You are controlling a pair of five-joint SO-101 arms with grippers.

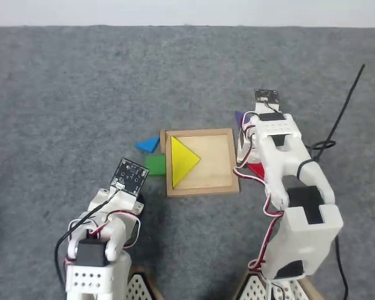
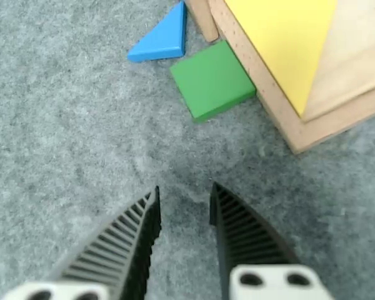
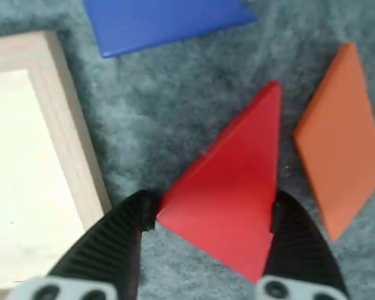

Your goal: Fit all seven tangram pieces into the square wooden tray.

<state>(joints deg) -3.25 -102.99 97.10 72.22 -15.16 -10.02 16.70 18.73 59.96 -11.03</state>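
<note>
The square wooden tray [image 1: 203,186] lies mid-table with a yellow triangle [image 1: 182,161] in its left half. A blue triangle [image 1: 149,145] and a green square [image 1: 155,165] lie just left of it. My left gripper [image 2: 184,194] hangs open over bare carpet, short of the green square [image 2: 214,79] and blue triangle [image 2: 162,39]. My right gripper [image 3: 212,209] is beside the tray's right edge [image 3: 69,131], its fingers pressed on two sides of a red triangle [image 3: 234,194]. An orange parallelogram [image 3: 340,144] and a large blue triangle [image 3: 162,22] lie close by.
A tan wooden piece [image 2: 203,19] rests against the tray's left rim [image 2: 262,94]. A purple-blue piece [image 1: 239,117] shows by the tray's far right corner. A black cable [image 1: 344,112] runs off the right arm. Grey carpet extends all around.
</note>
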